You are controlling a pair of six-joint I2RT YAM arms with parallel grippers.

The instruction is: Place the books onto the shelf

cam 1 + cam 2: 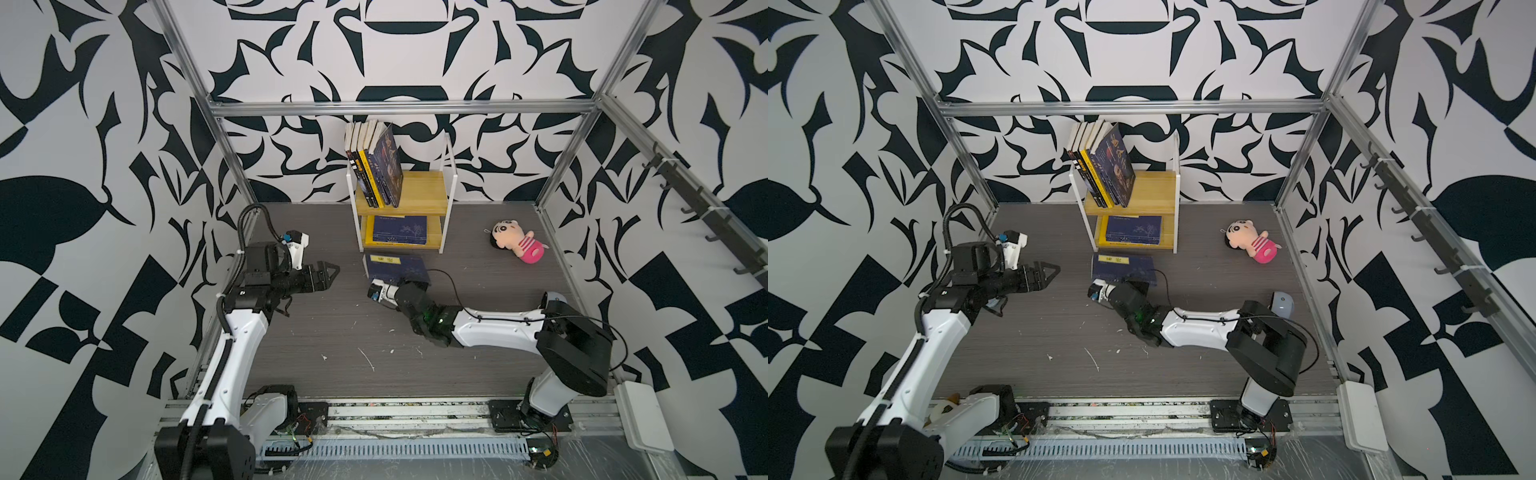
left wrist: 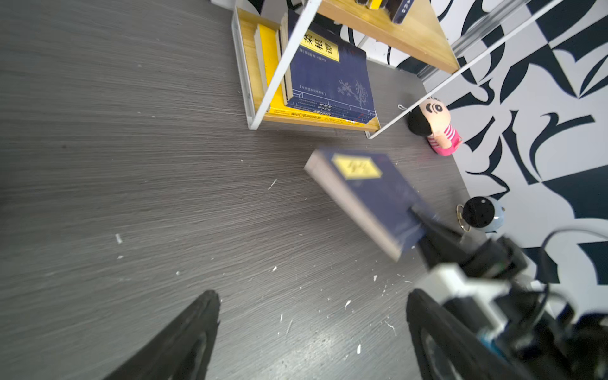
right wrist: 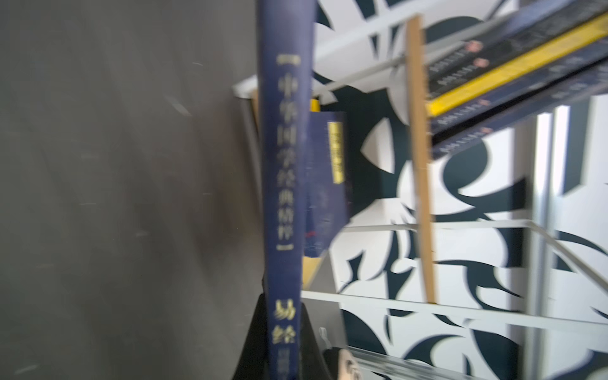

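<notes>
Pinching navy book [image 3: 284, 164], spine 易经: right fingers [image 3: 255, 345].

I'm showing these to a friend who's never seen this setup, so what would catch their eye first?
The bold black-and-white walls all around hit first. Then the small yellow shelf at the back centre, a row of books leaning on its top tier, and the right gripper shut on a navy book with a yellow label just in front of it. A pink-striped plush doll lies off to the right of the shelf.
</notes>
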